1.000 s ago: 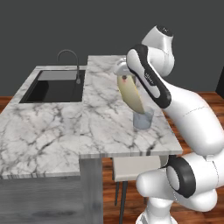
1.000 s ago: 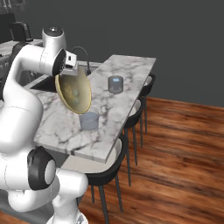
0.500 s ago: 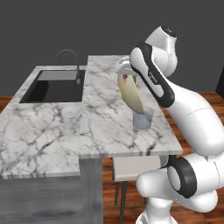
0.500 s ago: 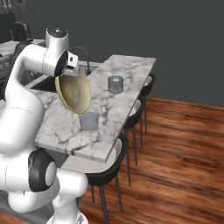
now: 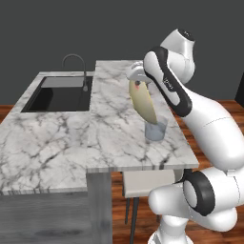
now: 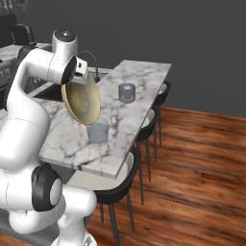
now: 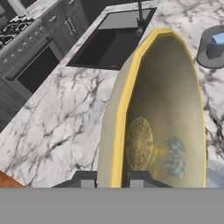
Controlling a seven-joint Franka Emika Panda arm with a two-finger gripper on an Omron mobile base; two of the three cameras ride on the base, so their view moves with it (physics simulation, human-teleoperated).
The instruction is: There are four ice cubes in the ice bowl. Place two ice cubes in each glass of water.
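My gripper point(image 7: 111, 179) is shut on the rim of the yellowish-tan ice bowl point(image 7: 170, 100) and holds it tipped almost on edge above the marble counter point(image 5: 114, 138). Two pale-blue ice cubes point(image 7: 175, 156) lie low inside the bowl, beside its patterned centre. The bowl point(image 5: 143, 102) hangs from the gripper point(image 5: 137, 77), with its lower rim just over the near glass of water point(image 5: 155, 130). From the right, the bowl point(image 6: 82, 101) faces the camera above that glass point(image 6: 97, 132). The far glass of water point(image 6: 127, 92) stands further along the counter, and the same glass point(image 7: 212, 47) shows something pale blue inside.
A black sink point(image 5: 59, 95) with a curved faucet point(image 5: 76, 66) lies left of the bowl. A stove and dark cabinets point(image 7: 30, 52) stand beyond the sink. Dark stools point(image 6: 144, 144) line the counter's right edge over a wooden floor point(image 6: 192, 158).
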